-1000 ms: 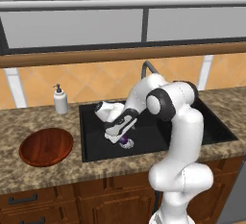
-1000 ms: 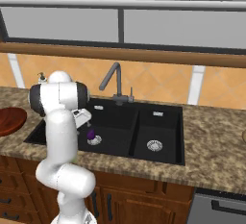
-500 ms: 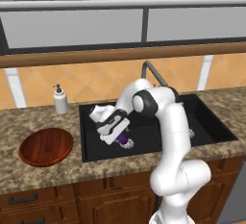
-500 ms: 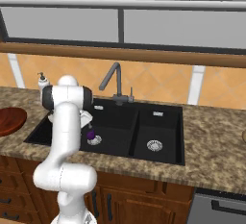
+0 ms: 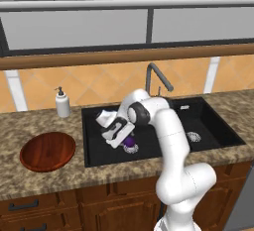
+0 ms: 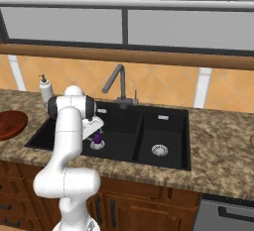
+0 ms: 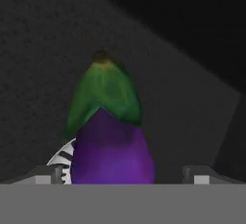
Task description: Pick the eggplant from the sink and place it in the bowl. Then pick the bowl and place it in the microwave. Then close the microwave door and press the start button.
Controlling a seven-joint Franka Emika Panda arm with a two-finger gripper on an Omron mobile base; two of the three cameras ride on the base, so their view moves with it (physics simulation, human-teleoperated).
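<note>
Sink (image 5: 208, 126): left basin holds eggplant (image 7: 111, 143), lying by drain (image 5: 131, 148). Tool (image 7: 126, 174) spread, tips flanking purple body, not yet pinching. Eggplant long axis points away from tool, green cap far end. Bowl (image 5: 47, 150) on surface, left of sink.

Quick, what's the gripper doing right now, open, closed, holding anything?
Gripper: open, fingertips either side of the eggplant in the sink, not yet closed on it.
</note>
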